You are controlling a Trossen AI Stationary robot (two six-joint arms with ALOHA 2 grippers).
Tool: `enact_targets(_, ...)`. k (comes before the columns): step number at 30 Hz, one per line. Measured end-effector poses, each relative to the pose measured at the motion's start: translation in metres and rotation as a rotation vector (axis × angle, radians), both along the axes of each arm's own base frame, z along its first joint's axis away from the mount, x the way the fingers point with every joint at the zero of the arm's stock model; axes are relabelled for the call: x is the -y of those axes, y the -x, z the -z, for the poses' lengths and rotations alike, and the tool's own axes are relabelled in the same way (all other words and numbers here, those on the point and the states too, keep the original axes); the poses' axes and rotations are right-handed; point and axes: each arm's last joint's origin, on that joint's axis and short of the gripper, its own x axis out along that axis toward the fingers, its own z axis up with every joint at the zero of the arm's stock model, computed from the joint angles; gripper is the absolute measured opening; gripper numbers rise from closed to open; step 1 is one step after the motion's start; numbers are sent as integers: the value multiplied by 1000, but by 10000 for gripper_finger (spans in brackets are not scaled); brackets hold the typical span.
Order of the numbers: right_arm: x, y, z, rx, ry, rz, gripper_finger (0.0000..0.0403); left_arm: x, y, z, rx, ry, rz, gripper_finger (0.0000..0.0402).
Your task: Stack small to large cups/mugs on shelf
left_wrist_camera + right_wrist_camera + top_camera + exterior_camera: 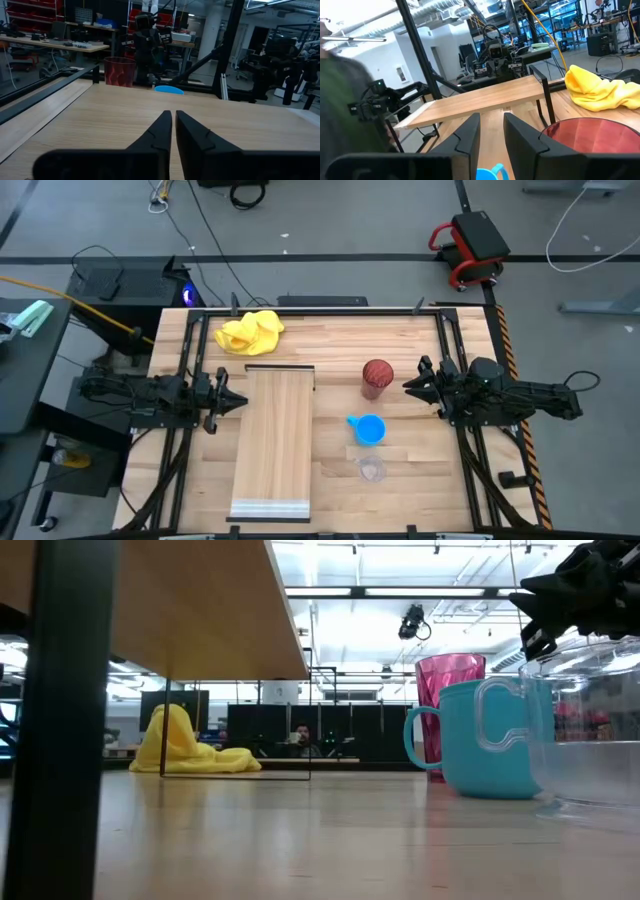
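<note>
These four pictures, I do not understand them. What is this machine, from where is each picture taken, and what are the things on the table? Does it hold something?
It is a robot with two dark arms at a wooden table. One picture looks down from above, one looks level across the tabletop, and two come from cameras on the wrists. The left gripper hovers beside the raised wooden shelf, fingers nearly together, holding nothing. The right gripper, slightly open and empty, is near the dark red cup. In a row with that cup stand a blue mug and a clear cup. A yellow cloth lies at the table's far edge.
</note>
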Motion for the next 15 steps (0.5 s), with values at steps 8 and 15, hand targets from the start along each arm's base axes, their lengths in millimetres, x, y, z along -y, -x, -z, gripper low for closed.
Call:
enact_targets(8,0,0,0,0,0,0,94,0,0,0,0,0,0,34)
enact_targets(15,0,0,0,0,0,0,94,0,0,0,0,0,0,38)
